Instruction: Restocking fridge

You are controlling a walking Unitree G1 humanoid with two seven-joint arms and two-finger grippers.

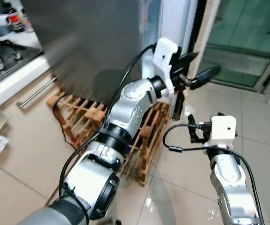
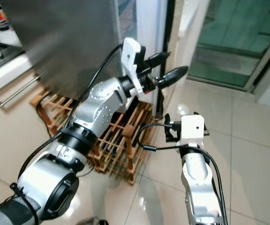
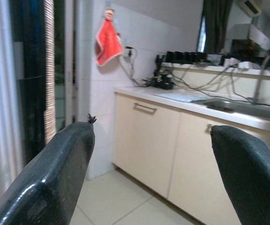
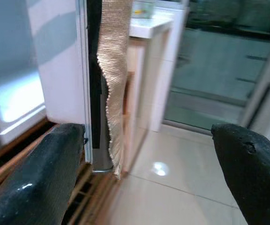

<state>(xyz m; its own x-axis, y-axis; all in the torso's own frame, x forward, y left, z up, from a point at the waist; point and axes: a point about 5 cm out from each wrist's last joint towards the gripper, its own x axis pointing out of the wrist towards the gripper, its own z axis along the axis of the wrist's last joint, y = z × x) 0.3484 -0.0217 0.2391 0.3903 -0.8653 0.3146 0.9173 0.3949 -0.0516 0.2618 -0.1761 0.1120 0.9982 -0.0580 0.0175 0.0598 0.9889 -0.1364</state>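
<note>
Silver and bulky, the left arm [image 1: 125,117] rises from the lower left corner of the eye views and reaches up and forward toward the fridge [image 1: 92,42]. That fridge, a tall grey steel box, stands ahead and to the left, its top cut off by the frame; its pale right edge sits just left of the raised left gripper [image 1: 198,70]. This gripper's jaws are spread wide with nothing between them, one black finger close to the fridge's right corner and the other pointing out over the floor. Its wrist view looks past both fingers to a cream bench [image 3: 181,136] with a sink and a red cloth [image 3: 107,40] hanging on the white wall.

A wooden rack [image 1: 144,140] lies on the tiled floor at the fridge's foot, partly hidden behind the left arm. The right arm comes up at lower right, and the right gripper [image 4: 149,154] is lower and further right, apart from the fridge; its jaws are likewise spread and empty. Between those fingers the right wrist view shows the fridge's side, a dark strip and a hanging beige woven cloth [image 4: 113,79]. What the dark strip is cannot be made out.

At far left a stove and a bottle [image 1: 13,18] are cut off by the frame.
</note>
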